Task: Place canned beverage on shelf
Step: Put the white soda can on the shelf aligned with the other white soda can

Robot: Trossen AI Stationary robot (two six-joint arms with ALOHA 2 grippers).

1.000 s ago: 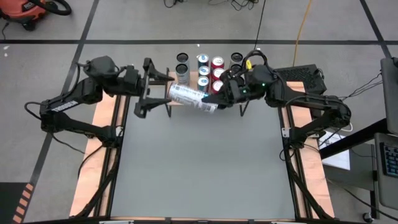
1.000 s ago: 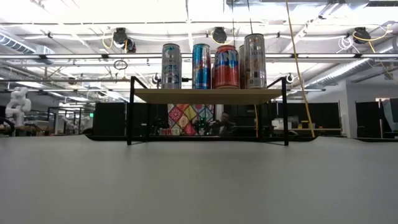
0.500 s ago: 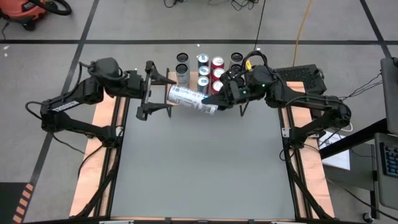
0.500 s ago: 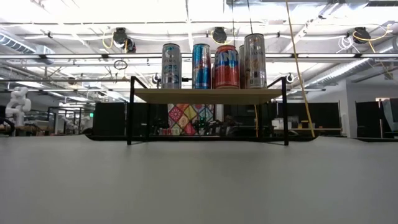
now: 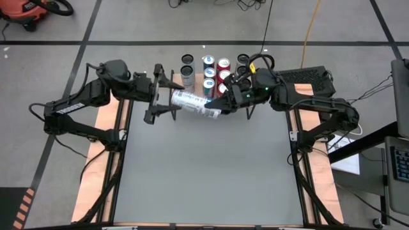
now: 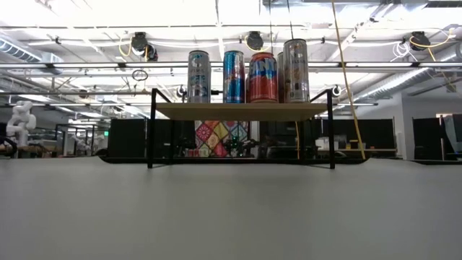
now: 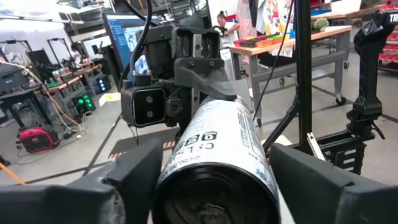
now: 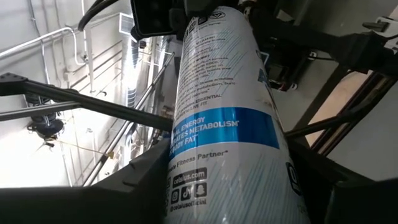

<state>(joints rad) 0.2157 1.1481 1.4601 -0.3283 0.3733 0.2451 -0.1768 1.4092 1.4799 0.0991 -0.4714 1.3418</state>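
1. From above you get the whole story: a white can [image 5: 193, 103] lies on its side in the air just in front of the shelf [image 5: 198, 82], with the right gripper [image 5: 216, 108] clamped on one end and the left gripper [image 5: 160, 96] at the other end.
2. The overhead doesn't settle the left side for you. The left fingers straddle the can's end, but I can't tell whether they actually press on it.
3. The left wrist camera helps a bit: you look straight at the can's end [image 7: 214, 180], a dark finger [image 7: 134, 171] on each side of it, close beside the can. The other arm's gripper sits at the far end of the can.
4. The right wrist camera gives you what nothing else does, the label [image 8: 221, 134] up close with its blue band and small print. The right fingers [image 8: 146, 171] hug both sides, so that grip looks solid.
5. The table-level view misses both arms and the white can entirely. What it does show you is the shelf [image 6: 242, 110] side-on, with four upright cans [image 6: 245, 76] on the wooden top and a patterned panel in the background underneath.
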